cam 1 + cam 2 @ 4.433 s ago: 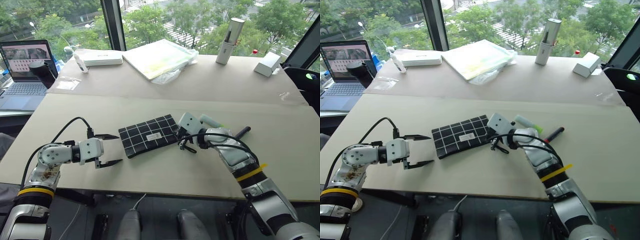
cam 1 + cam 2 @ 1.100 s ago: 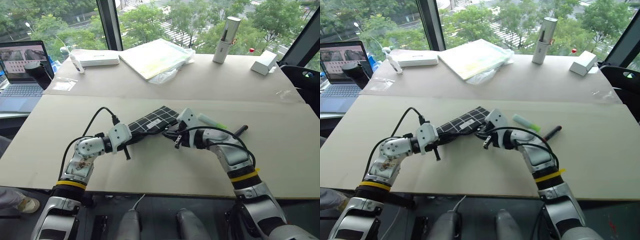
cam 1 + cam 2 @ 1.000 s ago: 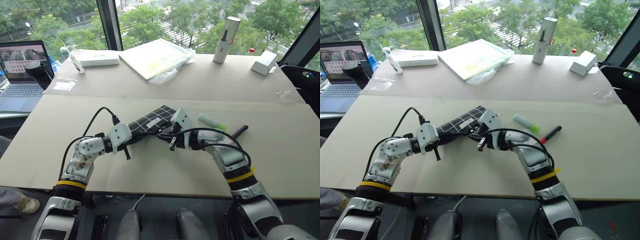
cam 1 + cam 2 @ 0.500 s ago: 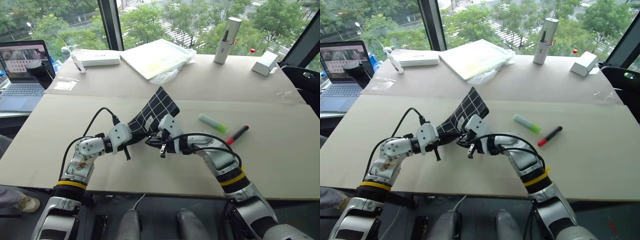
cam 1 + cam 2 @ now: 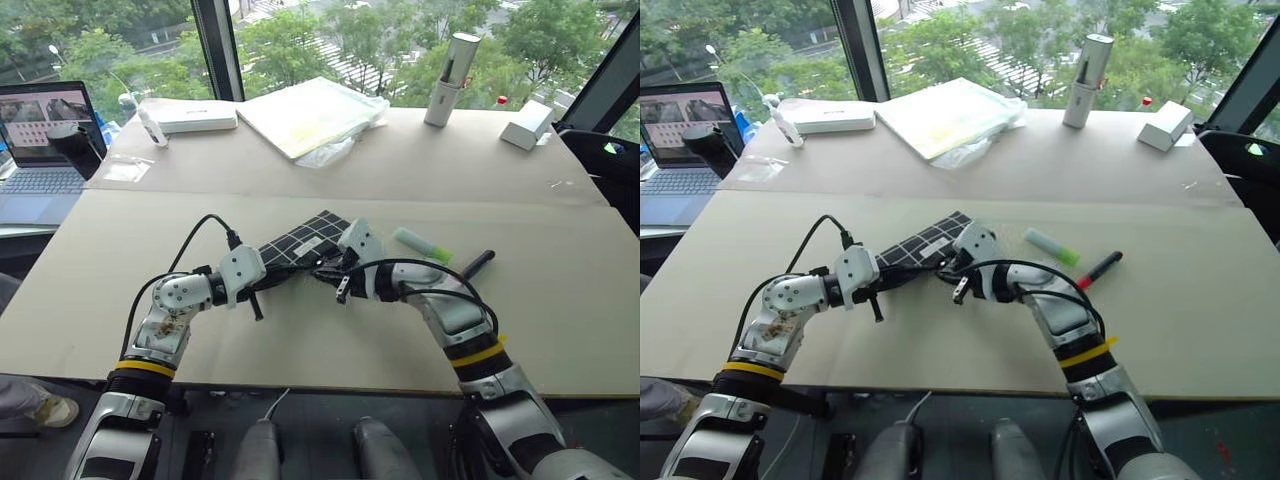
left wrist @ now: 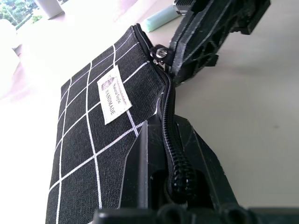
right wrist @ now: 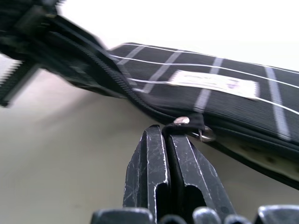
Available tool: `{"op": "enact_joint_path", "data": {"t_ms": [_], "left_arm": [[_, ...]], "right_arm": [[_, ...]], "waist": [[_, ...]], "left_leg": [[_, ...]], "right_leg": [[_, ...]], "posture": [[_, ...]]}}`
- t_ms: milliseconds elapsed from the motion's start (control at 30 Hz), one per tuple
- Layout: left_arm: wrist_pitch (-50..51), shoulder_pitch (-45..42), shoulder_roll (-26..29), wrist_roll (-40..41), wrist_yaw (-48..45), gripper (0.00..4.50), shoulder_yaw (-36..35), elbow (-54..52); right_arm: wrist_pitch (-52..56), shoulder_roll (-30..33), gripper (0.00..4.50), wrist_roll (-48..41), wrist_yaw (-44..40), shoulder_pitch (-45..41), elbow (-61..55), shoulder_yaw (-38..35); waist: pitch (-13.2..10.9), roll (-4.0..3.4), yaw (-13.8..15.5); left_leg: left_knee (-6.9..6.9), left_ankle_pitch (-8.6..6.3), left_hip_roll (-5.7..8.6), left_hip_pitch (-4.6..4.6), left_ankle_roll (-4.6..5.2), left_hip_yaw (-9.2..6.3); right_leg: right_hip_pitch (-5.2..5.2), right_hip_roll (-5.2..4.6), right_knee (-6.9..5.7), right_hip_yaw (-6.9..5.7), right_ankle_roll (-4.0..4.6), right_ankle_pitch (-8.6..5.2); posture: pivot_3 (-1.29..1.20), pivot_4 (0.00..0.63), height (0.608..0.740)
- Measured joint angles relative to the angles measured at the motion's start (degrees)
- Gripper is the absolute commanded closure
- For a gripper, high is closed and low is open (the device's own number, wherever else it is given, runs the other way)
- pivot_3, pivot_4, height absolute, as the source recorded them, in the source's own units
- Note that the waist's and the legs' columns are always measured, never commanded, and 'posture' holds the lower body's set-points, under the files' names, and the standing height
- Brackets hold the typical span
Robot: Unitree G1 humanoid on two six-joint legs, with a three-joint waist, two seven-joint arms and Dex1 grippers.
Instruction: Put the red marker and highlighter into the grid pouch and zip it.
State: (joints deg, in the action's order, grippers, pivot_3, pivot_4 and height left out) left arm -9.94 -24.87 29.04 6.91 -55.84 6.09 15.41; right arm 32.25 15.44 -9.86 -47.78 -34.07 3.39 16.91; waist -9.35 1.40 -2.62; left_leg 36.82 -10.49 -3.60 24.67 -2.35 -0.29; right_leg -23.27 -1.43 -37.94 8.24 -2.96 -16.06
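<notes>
Two grippers joined at the grid pouch (image 5: 300,243) near the middle of the beige table (image 5: 330,330) in the left eye view: left gripper (image 5: 268,283) clamped on the pouch's near-left end, right gripper (image 5: 327,271) closed at the zipper edge. Just beyond the right arm, highlighter (image 5: 421,243) flat on the table, with the red marker (image 5: 477,264) a little further right, both outside the pouch. Further back, laptop (image 5: 45,135) at far left, clear plastic sleeve of papers (image 5: 315,112), upright silver cylinder (image 5: 446,66), small white box (image 5: 527,125). Same layout in the right eye view, highlighter (image 5: 1054,247) and marker (image 5: 1099,270) clear of the arm and well apart from the pouch (image 5: 925,245). From the left wrist view, own fingers pinched tight on the zipper seam, white label (image 6: 114,94) on the gridded face, opposite gripper at the metal slider (image 6: 160,52). From the right wrist view, fingers (image 7: 152,163) pressed together, tips just below the zipper slider (image 7: 183,121); whether the pull itself sits between them, cannot tell.
</notes>
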Motion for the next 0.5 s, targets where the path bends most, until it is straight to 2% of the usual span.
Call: {"op": "enact_joint_path", "data": {"t_ms": [133,433,467,500], "left_arm": [[0.0,0.0,0.0,0.0,-0.2,4.5,0.0,0.0],[0.0,0.0,-0.1,0.0,-0.1,4.5,0.0,0.0],[0.0,0.0,-0.2,0.1,-0.1,4.5,0.0,0.0],[0.0,0.0,-0.3,0.1,0.0,4.5,0.0,-0.1]], "right_arm": [[1.8,-1.7,4.46,-0.3,0.0,1.3,-1.4,2.8],[2.2,-3.8,4.46,-0.4,1.1,0.9,-1.9,2.5],[2.2,-4.0,3.82,-0.4,1.6,0.7,-1.7,2.3],[2.2,-4.2,3.65,-0.4,1.8,0.6,-1.6,2.1]], "waist": [[0.0,0.0,0.0],[0.0,0.0,0.0],[0.0,0.0,0.0],[0.0,0.0,0.0]], "left_leg": [[0.0,0.0,0.0,0.0,0.0,0.0],[0.01,0.0,0.0,0.0,0.0,0.0],[0.01,0.0,0.0,0.0,0.0,0.0],[0.01,0.0,0.0,0.0,0.0,0.0]], "right_leg": [[0.0,0.0,-0.01,0.0,0.0,0.0],[0.0,0.0,0.0,-0.01,0.0,0.0],[0.0,0.0,-0.01,-0.01,0.0,0.0],[0.0,0.0,0.0,-0.01,0.0,0.0]], "posture": [[0.0,0.15,0.738],[0.0,0.15,0.738],[0.0,0.15,0.738],[0.0,0.15,0.738]]}}
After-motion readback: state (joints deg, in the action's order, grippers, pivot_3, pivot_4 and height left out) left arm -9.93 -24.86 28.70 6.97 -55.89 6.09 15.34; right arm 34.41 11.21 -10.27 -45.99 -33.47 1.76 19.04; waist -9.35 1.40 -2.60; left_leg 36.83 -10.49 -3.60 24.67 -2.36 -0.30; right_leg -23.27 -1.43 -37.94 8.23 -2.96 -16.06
